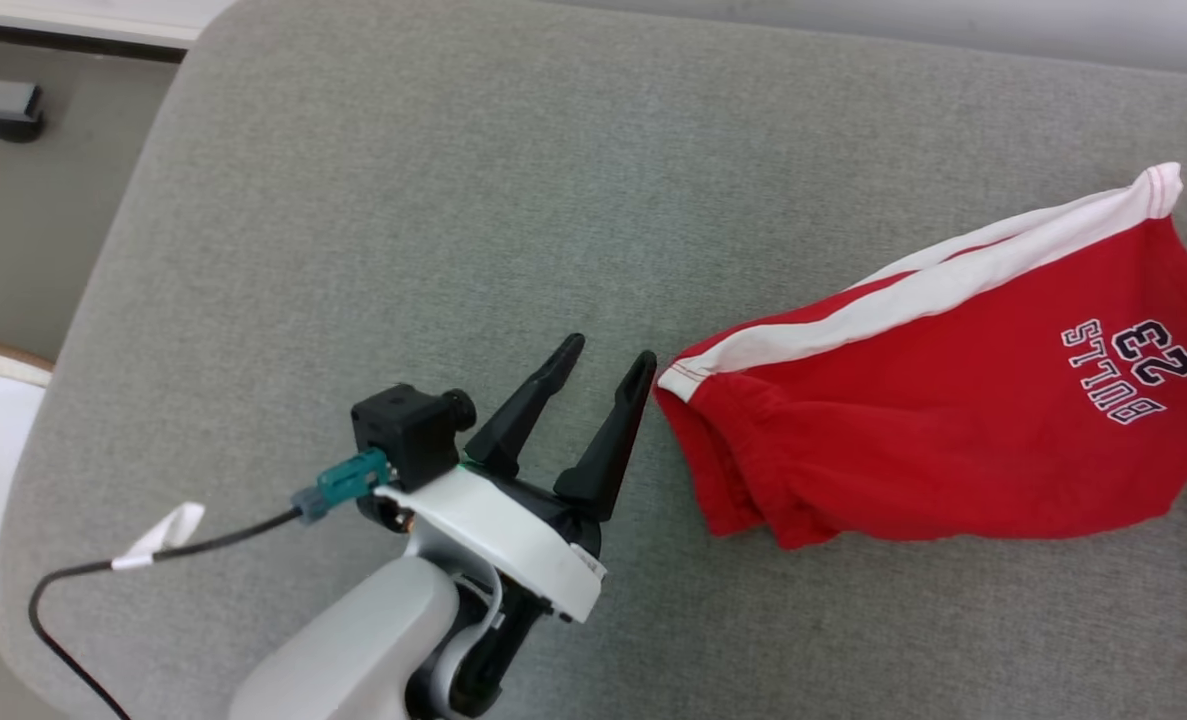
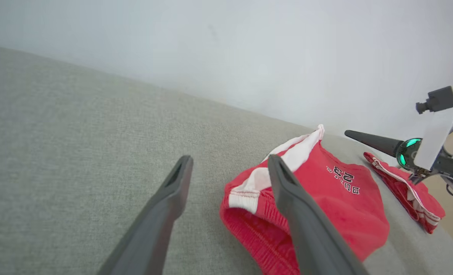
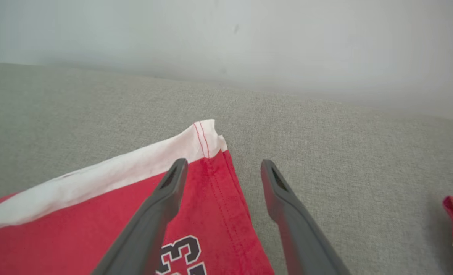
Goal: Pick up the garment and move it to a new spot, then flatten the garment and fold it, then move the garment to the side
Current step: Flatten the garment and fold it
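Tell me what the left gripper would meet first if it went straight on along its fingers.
Probably the grey cushion. The left gripper, jaws open, points just past the white-trimmed corner of the red Bulls shorts. It might brush that corner on the way, since depth is unclear.

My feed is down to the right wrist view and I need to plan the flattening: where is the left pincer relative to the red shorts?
Observer: The left pincer is open and empty, at the shorts' opposite, gathered end.
Operator: Touching the cloth?
Observer: One fingertip sits right beside the white stripe corner; I cannot tell whether they touch.
Operator: And the red scrap at my right edge?
Observer: That is a second red garment with white trim, lying apart from the shorts on the grey cushion.
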Tool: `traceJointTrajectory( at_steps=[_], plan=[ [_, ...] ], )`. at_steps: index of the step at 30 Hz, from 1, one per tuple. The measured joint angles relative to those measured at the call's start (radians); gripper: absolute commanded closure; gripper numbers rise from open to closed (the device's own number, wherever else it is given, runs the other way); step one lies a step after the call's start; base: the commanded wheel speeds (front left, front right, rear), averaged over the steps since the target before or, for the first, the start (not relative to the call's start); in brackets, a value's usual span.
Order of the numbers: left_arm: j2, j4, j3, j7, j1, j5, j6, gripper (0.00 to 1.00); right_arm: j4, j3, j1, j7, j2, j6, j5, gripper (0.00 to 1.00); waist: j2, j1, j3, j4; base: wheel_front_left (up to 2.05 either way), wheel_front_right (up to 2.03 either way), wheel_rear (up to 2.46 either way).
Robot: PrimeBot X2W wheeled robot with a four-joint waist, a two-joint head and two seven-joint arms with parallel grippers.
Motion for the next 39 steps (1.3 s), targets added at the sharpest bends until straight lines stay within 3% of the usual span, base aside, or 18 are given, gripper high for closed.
traceJointTrajectory(
  at_steps=[4,8,14,23,24,25,26,39],
  plan=[
    [0.001,-0.039,0.026,-0.019,0.025,0.13,0.034,0.0,0.024,0.018,-0.006,0.086,-0.044,0.0,-0.001,0.0,0.0,0.0,0.008,0.025,0.0,0.0,0.0],
    [-0.042,-0.089,0.106,-0.022,0.083,0.241,0.035,0.0,0.052,0.015,-0.01,0.108,-0.071,0.0,-0.012,0.0,0.0001,0.0,0.022,0.055,0.0,0.0,0.0],
    [-0.084,-0.106,0.197,-0.022,0.193,0.376,-0.008,0.0,0.089,-0.007,0.018,0.149,-0.103,0.0,0.008,0.0,0.0001,0.0,0.035,0.09,0.0,0.0,0.0],
    [-0.177,-0.077,0.308,-0.022,0.284,0.462,-0.099,0.0,0.101,-0.045,0.041,0.222,-0.108,-0.002,0.091,0.0,0.0001,0.0,0.034,0.124,0.0,0.0,0.0],
    [-0.186,-0.072,0.318,-0.022,0.288,0.466,-0.108,0.0,0.097,-0.041,0.044,0.23,-0.102,-0.003,0.107,0.06,0.0,0.0,0.032,0.125,0.0,0.0,0.0],
    [-0.194,-0.067,0.328,-0.022,0.294,0.473,-0.118,0.0,0.092,-0.034,0.047,0.237,-0.098,-0.004,0.118,0.57,0.0,0.0,0.029,0.126,0.0,0.0,0.0],
    [-0.199,-0.06,0.339,-0.022,0.298,0.481,-0.127,0.0,0.084,-0.026,0.051,0.237,-0.096,-0.004,0.124,1.0,0.0,-0.0001,0.027,0.127,0.0,0.0,0.0],
    [-0.23,-0.017,0.465,-0.022,0.4,0.586,-0.188,0.0,0.118,-0.065,0.085,0.135,-0.031,-0.002,0.18,1.0,0.0001,0.0,-0.042,0.061,0.0,0.0,0.0]
  ],
)
